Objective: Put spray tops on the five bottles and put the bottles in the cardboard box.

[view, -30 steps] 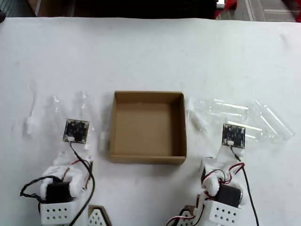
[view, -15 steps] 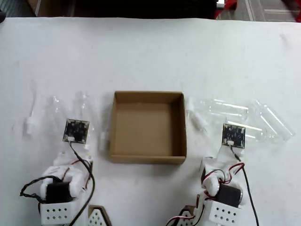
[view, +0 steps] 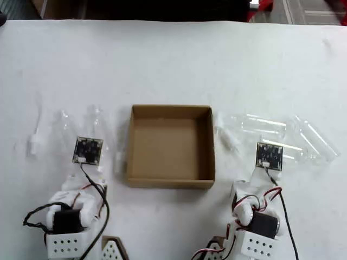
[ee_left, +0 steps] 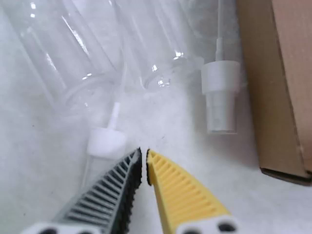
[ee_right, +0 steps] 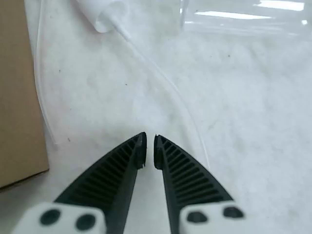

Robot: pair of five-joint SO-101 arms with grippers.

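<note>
Nothing capped yet (step one not begun). Left of frame: spray tops (view: 35,142) and left bottles (view: 65,122) lie loose. The left gripper (ee_left: 144,153) is clenched, empty, just short of a top. Box (view: 171,182) mid-frame, nothing inside. Right bottles (view: 265,127) loose, and the right gripper (ee_right: 149,139) is clenched, empty. Next: open up, grab a top.

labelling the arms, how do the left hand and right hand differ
The left hand has one yellow finger and one grey; the right hand has two black ones. The left hand's tips are next to a white spray top and bottles; the right hand's are over table beside a thin tube. Both are shut, empty and near the box.
</note>
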